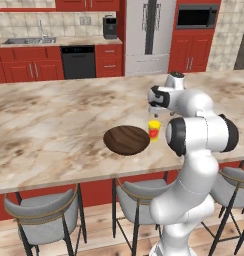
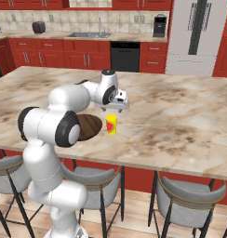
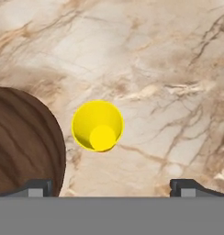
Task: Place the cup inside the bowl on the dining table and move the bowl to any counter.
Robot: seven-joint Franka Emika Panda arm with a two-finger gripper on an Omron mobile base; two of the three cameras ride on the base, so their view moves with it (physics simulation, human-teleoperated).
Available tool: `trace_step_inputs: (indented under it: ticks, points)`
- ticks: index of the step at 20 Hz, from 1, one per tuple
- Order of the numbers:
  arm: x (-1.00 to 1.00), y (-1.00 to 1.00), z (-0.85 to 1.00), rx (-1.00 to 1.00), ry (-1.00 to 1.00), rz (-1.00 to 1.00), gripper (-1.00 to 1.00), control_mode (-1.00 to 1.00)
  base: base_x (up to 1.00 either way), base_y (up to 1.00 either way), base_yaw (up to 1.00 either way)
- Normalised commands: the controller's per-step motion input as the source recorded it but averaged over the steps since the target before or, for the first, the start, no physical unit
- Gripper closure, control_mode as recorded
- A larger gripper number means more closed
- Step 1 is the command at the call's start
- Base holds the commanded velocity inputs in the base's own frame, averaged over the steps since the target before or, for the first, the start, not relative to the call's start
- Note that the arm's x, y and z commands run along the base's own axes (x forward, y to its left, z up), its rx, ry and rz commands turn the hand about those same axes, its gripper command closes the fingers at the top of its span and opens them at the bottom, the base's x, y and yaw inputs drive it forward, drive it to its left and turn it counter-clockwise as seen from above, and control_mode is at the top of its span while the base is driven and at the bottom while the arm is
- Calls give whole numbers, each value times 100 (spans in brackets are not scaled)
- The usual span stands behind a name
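While no brand name or legible writing appears on any object, the cup (image 1: 154, 130) carries 1 red mark on its side, seen in both base views; the mark's shape is too small to read. Yellow and cylindrical, the cup stands upright on the dining table (image 1: 54, 125), a long slab of beige-brown veined marble with a glossy, streaked surface. Seen from the hand camera, the cup's round open mouth and flat yellow floor face upward, with the bowl (image 3: 22, 142) at 9 o'clock of it, just beside it but apart. Wide, shallow and round, the bowl shows dark brown wood grain in curved bands. Directly above the cup hangs the gripper (image 3: 111, 186), its 2 dark fingertips (image 3: 38, 187) spread fully apart and holding nothing. Grey cushioned stools (image 1: 46, 210) with thin dark legs line the table's near edge.
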Motion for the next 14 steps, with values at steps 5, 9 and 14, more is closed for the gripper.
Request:
trace_step_inputs:
  ticks: [5,9,14]
  points:
    - [17,-1,-17,0,0,0,-100,-100,0,0,0]
    - [39,-3,-3,0,0,0,-100,-100,0,0,0]
    - [26,-1,-1,0,0,0,-100,-100,0,0,0]
